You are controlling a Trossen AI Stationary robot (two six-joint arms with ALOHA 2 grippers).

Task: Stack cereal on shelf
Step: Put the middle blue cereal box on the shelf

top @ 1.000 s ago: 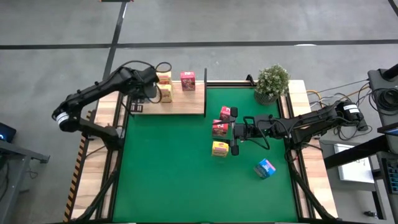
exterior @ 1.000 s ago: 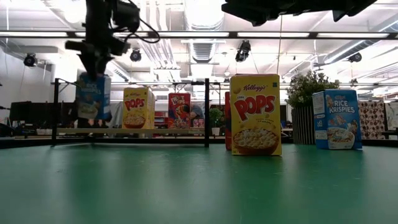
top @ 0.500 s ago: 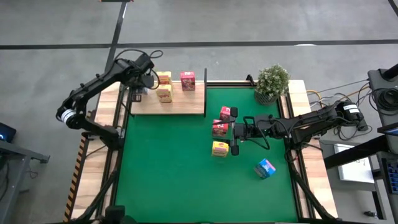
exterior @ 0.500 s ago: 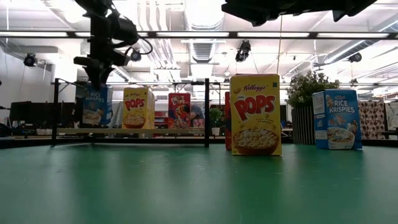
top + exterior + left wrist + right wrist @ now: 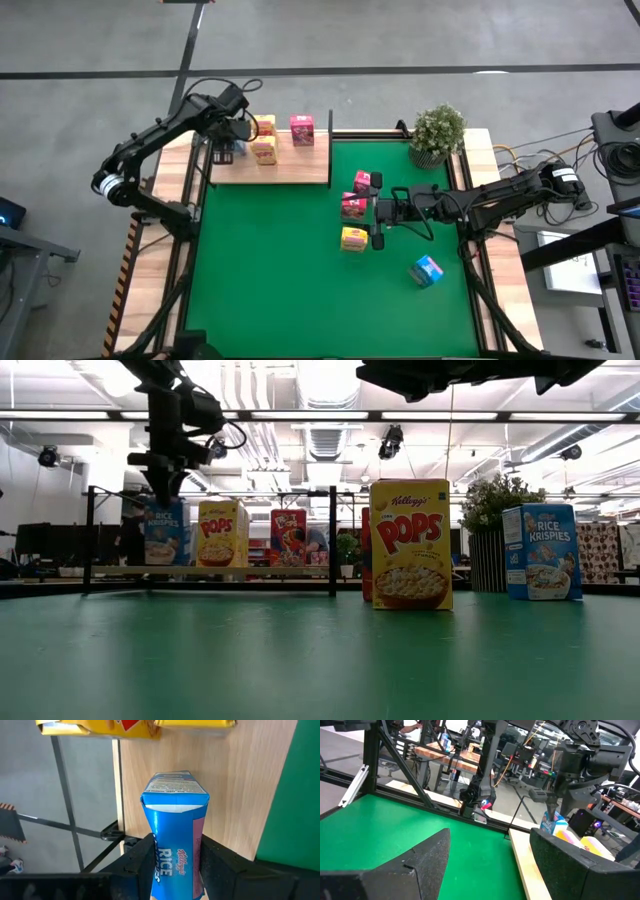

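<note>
My left gripper (image 5: 228, 140) (image 5: 163, 478) is shut on a blue Rice Krispies box (image 5: 163, 532) (image 5: 174, 832) at the left end of the light-wood shelf (image 5: 285, 168). Two yellow boxes (image 5: 264, 138) and a pink box (image 5: 302, 130) stand on the shelf. My right gripper (image 5: 377, 216) (image 5: 490, 865) is open and empty, high above the green mat, beside two pink boxes (image 5: 356, 195) and a yellow box (image 5: 352, 239). Another blue box (image 5: 427, 270) stands on the mat nearer the front. My left gripper pinches the blue box between its two fingers (image 5: 141, 862), on two opposite sides at its upper end (image 5: 172, 870). The fingers come from above, pointing down. The box is upright, its bottom edge (image 5: 163, 563) level with the shelf board beside the yellow box (image 5: 222, 532).
The shelf has thin black posts (image 5: 332, 540) at its ends and a black rail. A potted plant (image 5: 437, 133) stands at the mat's far right corner. The green mat (image 5: 270, 270) is bare on its left half.
My left gripper has gone down at the shelf's left end with the blue box. The box was held higher a second ago and now stands upright at the level of the shelf board, beside the yellow box.
</note>
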